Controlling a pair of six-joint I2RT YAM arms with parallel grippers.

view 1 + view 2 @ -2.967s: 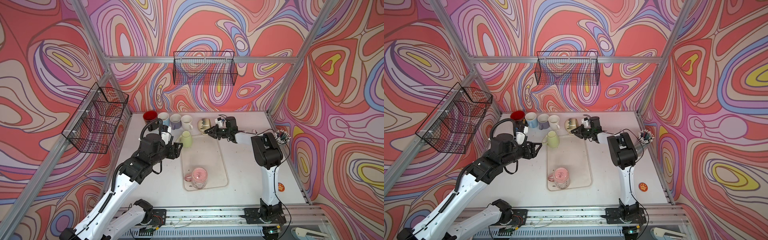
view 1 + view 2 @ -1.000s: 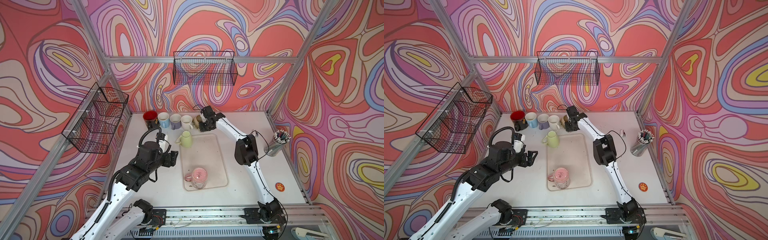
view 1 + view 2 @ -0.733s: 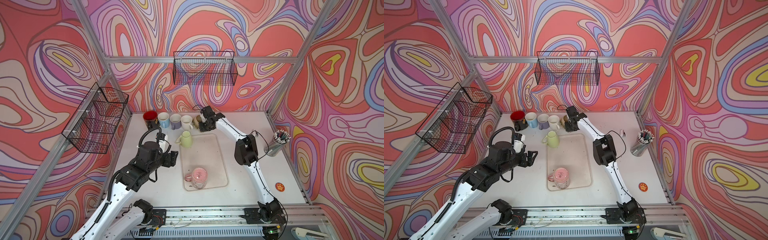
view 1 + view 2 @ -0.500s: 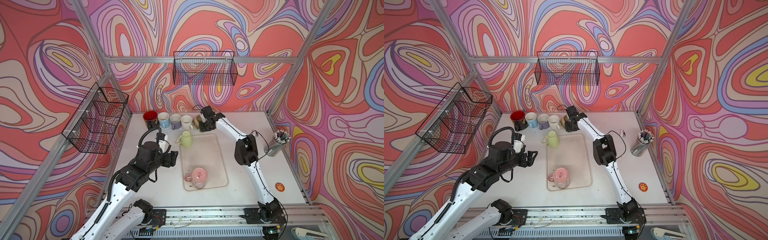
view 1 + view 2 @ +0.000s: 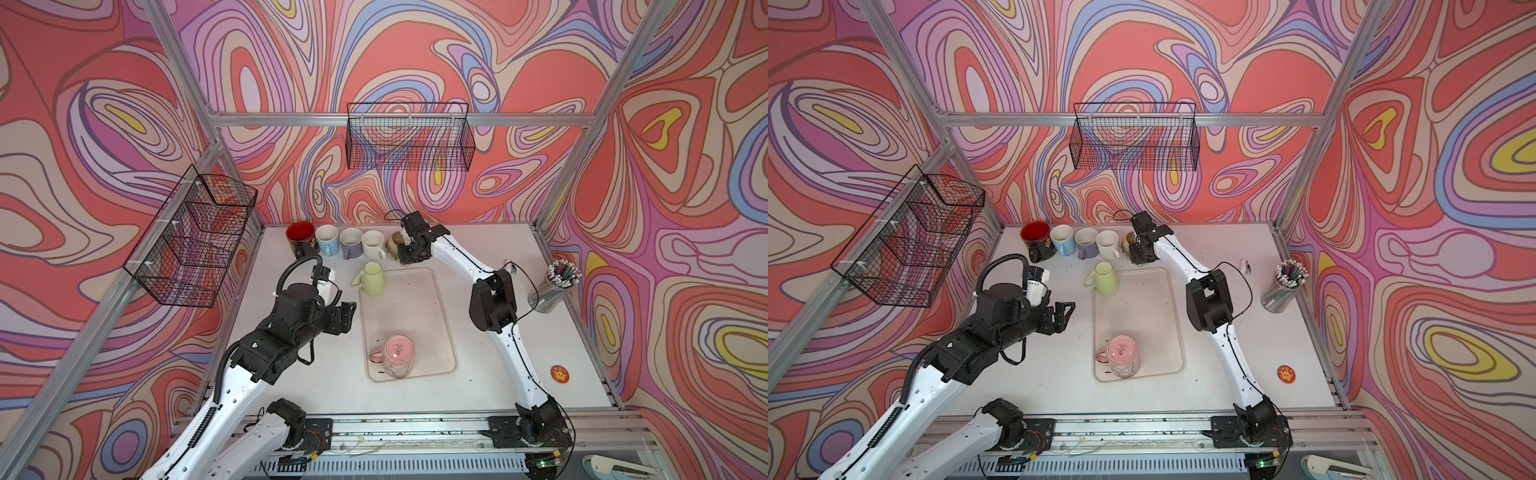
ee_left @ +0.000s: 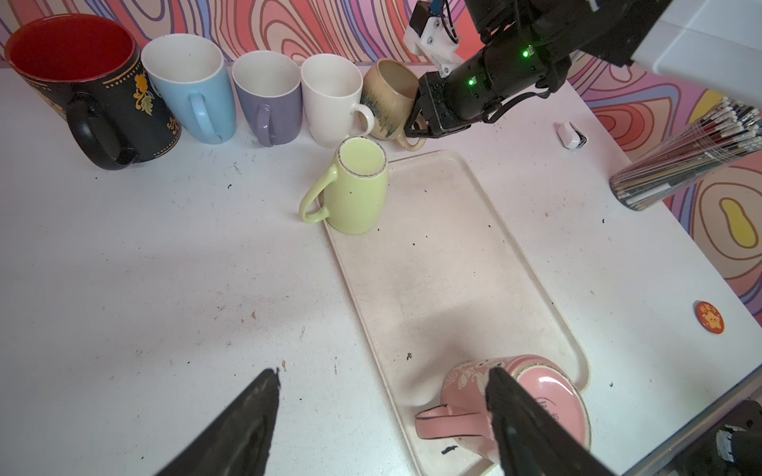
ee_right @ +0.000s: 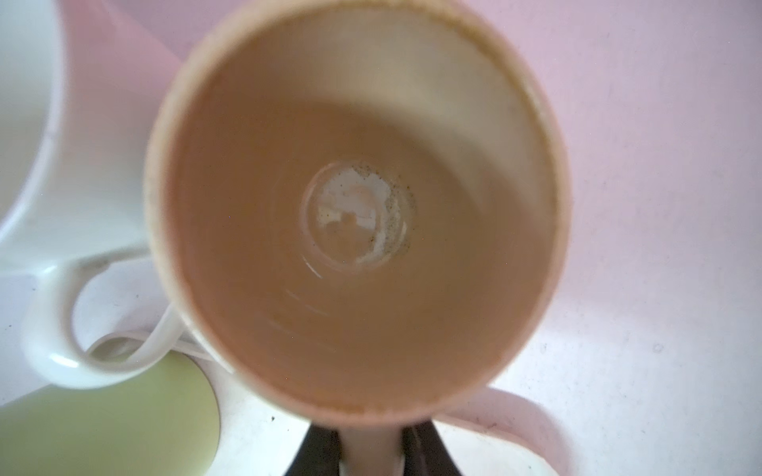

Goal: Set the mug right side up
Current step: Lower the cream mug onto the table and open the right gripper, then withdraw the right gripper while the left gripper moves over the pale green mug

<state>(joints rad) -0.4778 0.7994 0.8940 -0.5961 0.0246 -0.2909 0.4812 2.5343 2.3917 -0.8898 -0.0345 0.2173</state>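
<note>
The right end effector (image 7: 371, 453) is closed on the handle of the beige mug (image 7: 363, 206); in the right wrist view a dark finger lies tight against each side of the handle, and the mug's mouth faces the camera. In both top views the beige mug (image 5: 395, 241) stands right side up on the worktop (image 5: 498, 243), at the 3 o'clock end of a row of upright mugs along the back wall. The white mug (image 5: 372, 243) is just beside it at 9 o'clock, and further that way come the purple mug (image 5: 350, 241), the blue mug (image 5: 326, 239) and the red-and-black mug (image 5: 300, 239). At 6 o'clock from the row lies a pale tray (image 5: 444, 316). A green mug (image 5: 372, 279) stands upside down on its 11 o'clock corner, and a pink mug (image 5: 398, 357) stands upside down near its 7 o'clock corner. The left end effector (image 5: 343, 316) hovers above the worktop at 9 o'clock of the tray, jaws wide apart with nothing between them. A cup of pens (image 5: 555, 286) stands well apart at 3 o'clock
</note>
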